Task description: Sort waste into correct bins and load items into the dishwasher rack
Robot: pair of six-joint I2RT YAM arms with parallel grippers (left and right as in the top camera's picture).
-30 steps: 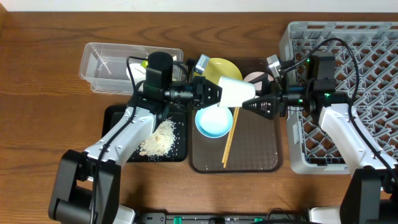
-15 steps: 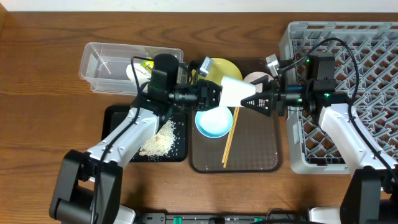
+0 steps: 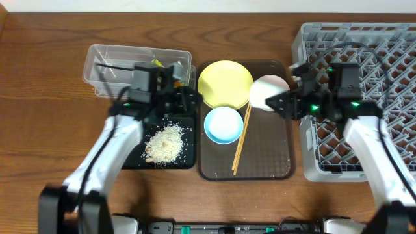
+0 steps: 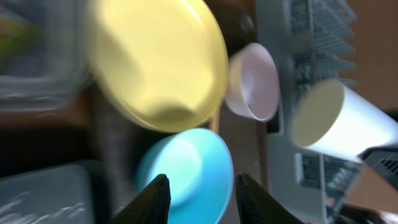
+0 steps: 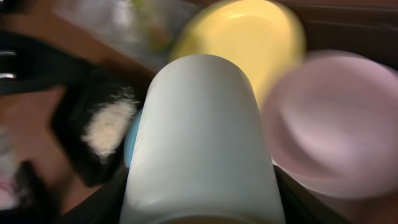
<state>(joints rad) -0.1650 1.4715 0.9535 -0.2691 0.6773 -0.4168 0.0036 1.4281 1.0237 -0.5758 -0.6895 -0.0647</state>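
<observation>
1. Right arm. We hold the white cup [image 3: 268,93] in the right gripper [image 3: 281,102]. Its fingers are closed on the cup's side wall. The cup is lifted off upright, with one round end turned toward the left arm, above the far right corner of the brown serving tray [image 3: 273,156] and just beside the left wall of the dishwasher rack [image 3: 383,58]. We judge that a side-wall grip leaves both ends free, so the cup can be turned over and set on the lattice floor.

2. Left arm. The left gripper [image 4: 200,186] has its fingers partly spread with nothing between them. It hangs where the near edge of the clear tub [image 3: 110,65] meets the far edge of the black tray [image 3: 187,153]. This leaves the right arm's path to the rack unobstructed.

3. Sorted waste. The rice scraps [image 3: 164,142] lie heaped in the black tray, which we take to be the food bin.

4. Items waiting on the serving tray:
   - The yellow plate [image 3: 224,83] is at the far left corner.
   - The light blue bowl [image 3: 223,125] is near the left edge.
   - The chopsticks [image 3: 240,140] lie slanted just beside the bowl.
   - The pink bowl [image 4: 252,81] is at the far edge, under the held cup.

5. Next move, in our judgement. Carry the cup over the rack wall. Keep it high enough that the wall does not catch it, since the smooth wall may slip in the fingers.
</observation>
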